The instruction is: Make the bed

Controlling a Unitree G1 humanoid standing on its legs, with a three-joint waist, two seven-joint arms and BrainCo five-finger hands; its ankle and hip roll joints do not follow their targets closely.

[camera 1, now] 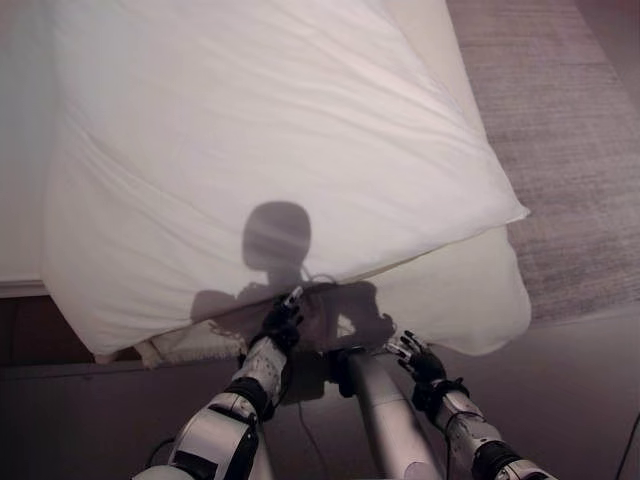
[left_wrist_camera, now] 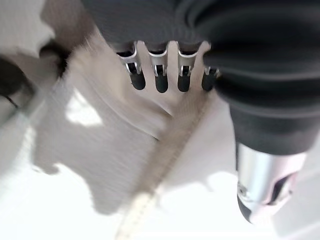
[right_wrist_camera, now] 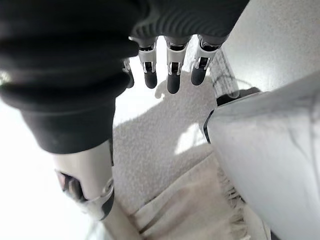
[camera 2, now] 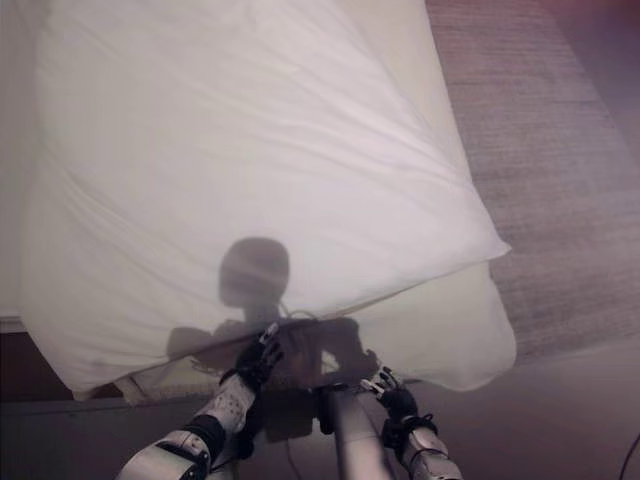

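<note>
The white duvet (camera 1: 270, 150) lies askew over the bed (camera 1: 440, 60), one corner jutting past the bed's right edge and its near edge drooping over the foot end. Beneath that edge a fringed blanket (camera 1: 190, 342) peeks out, most of it hidden under the duvet. The left hand (camera 1: 280, 322) reaches to the duvet's near edge at the foot; its fingers (left_wrist_camera: 161, 80) look relaxed and apparently grasp nothing, though the cloth under them is hard to make out. The right hand (camera 1: 418, 358) hangs just off the foot end, fingers (right_wrist_camera: 172, 80) loose and released, to the right of the blanket. No writing is legible anywhere.
</note>
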